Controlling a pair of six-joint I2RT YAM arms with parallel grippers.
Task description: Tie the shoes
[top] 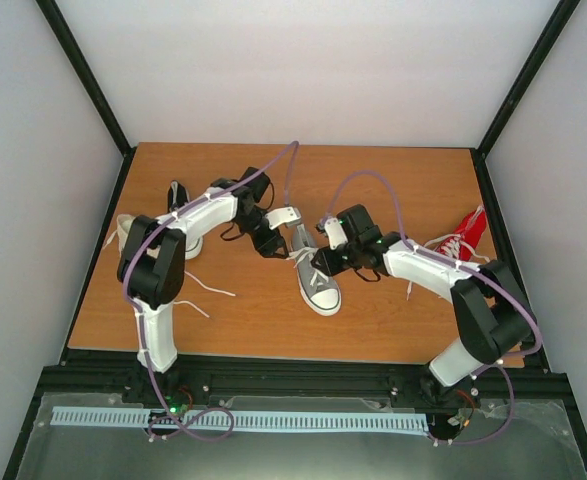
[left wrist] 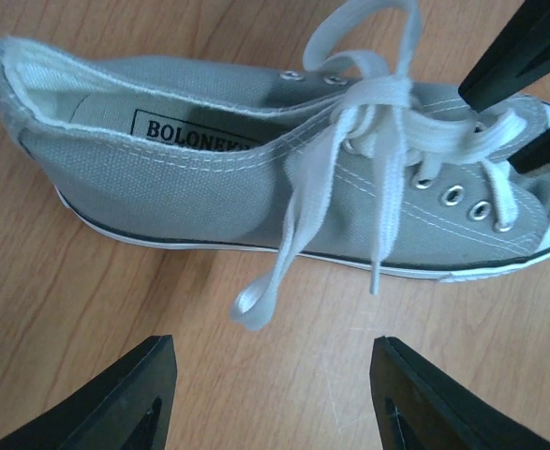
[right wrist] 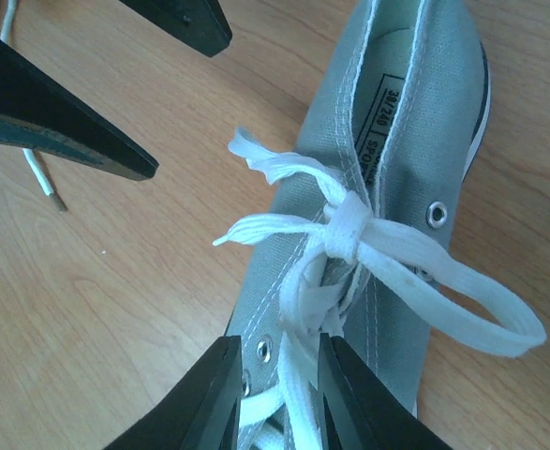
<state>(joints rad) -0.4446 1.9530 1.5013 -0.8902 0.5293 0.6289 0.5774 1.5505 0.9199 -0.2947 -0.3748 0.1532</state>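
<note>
The grey shoe (top: 316, 275) lies in the middle of the table, white toe cap toward the arms. In the left wrist view the grey shoe (left wrist: 162, 178) is seen from the side, its white lace (left wrist: 378, 103) knotted, one loop (left wrist: 256, 305) hanging over the sole onto the wood. My left gripper (left wrist: 270, 394) is open and empty just beside that loop. In the right wrist view the knot (right wrist: 348, 230) sits on the tongue with a long loop (right wrist: 485, 319) out to the right. My right gripper (right wrist: 279, 398) is narrowly open, its fingers straddling the lacing below the knot without pinching it.
A red shoe (top: 465, 238) lies at the right table edge behind the right arm. A black shoe (top: 178, 196) and a cream shoe (top: 125, 232) lie at the left, with loose laces (top: 208, 288) trailing on the wood. The left gripper's fingers (right wrist: 78, 131) show at the top left of the right wrist view.
</note>
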